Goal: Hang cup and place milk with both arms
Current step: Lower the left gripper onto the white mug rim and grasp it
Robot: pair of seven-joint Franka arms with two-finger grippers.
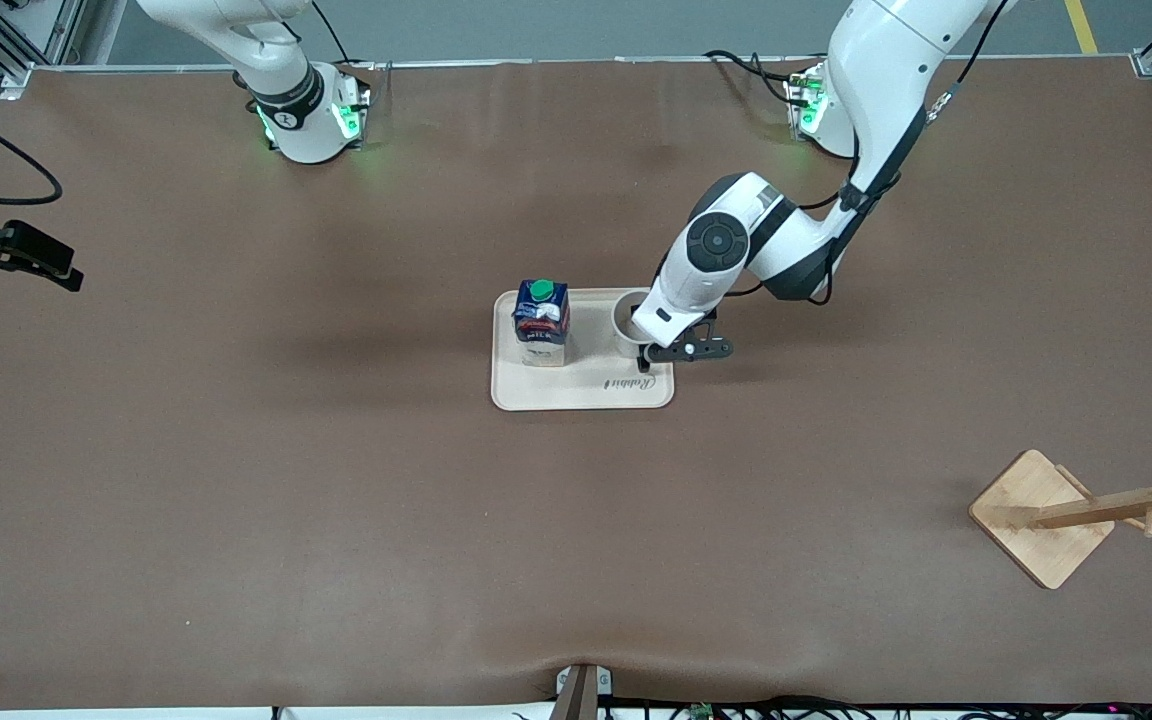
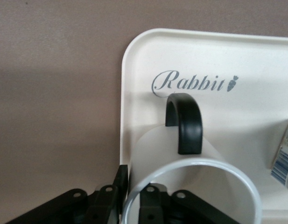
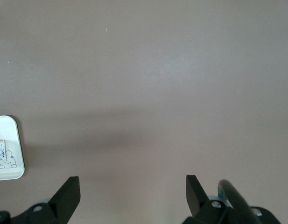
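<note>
The left gripper's (image 2: 129, 205) fingers (image 2: 151, 205) are closing on the cup's (image 2: 190, 158) rim, one inside, one outside, on the tray (image 1: 576, 395) beside the milk (image 1: 542, 322). The right gripper (image 3: 132, 191) waits, fingers spread, over bare counter (image 1: 236, 500).

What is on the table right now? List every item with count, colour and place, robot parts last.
cup: one, white with a black handle, on the tray, beside the milk toward the left arm's end.
milk: one, dark-blue carton with a green cap, upright on the tray.
tray: one, cream, marked "Rabbit", mid-table.
rack: one, wooden with pegs, at the left arm's end, nearer the front camera than the tray.
table: one, brown.
left hand: one, black, closing on the cup's rim.
right hand: one, black, open, waiting over bare table near the right arm's end.
</note>
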